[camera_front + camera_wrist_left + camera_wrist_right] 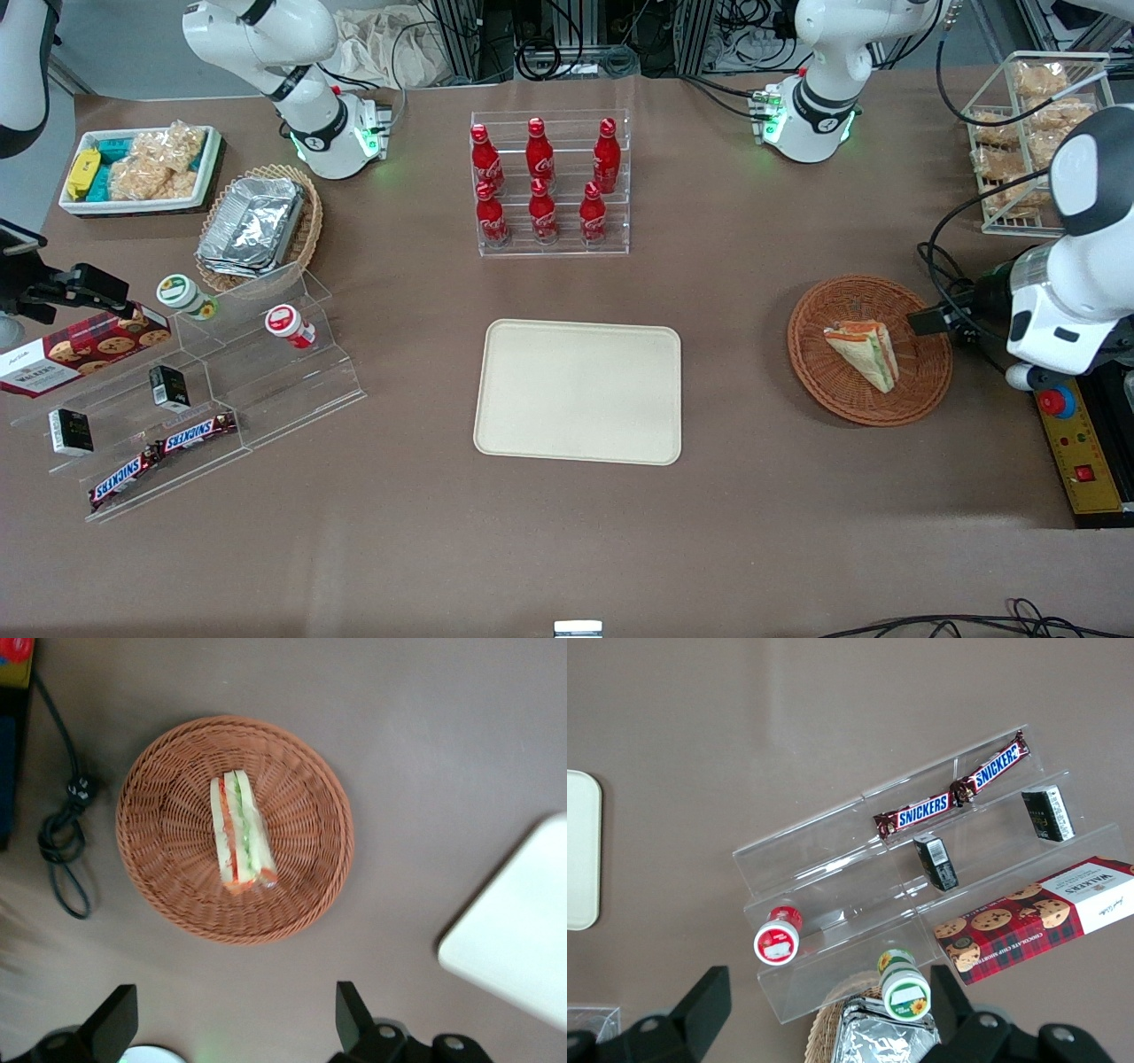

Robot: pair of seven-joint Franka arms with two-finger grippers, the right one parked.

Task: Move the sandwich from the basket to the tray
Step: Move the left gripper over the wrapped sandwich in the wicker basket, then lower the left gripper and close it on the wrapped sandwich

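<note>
The sandwich (864, 353) (239, 835), a wrapped wedge of white bread with orange-red and green layers, lies in the middle of the round reddish-brown basket (824, 390) (168, 815). My left gripper (928, 322) (235, 1019) hangs above the basket's rim on the working arm's side. It is open wide and holds nothing, well apart from the sandwich. The cream tray (578, 392) (523, 948) lies flat and bare at the table's middle, beside the basket toward the parked arm's end.
A clear rack of red bottles (549, 182) stands farther from the front camera than the tray. A stepped clear shelf of snacks (204, 399), a tan basket of foil containers (257, 226) and a white bin (137, 168) sit toward the parked arm's end. A control box (1076, 452) and cable (66, 833) lie near the basket.
</note>
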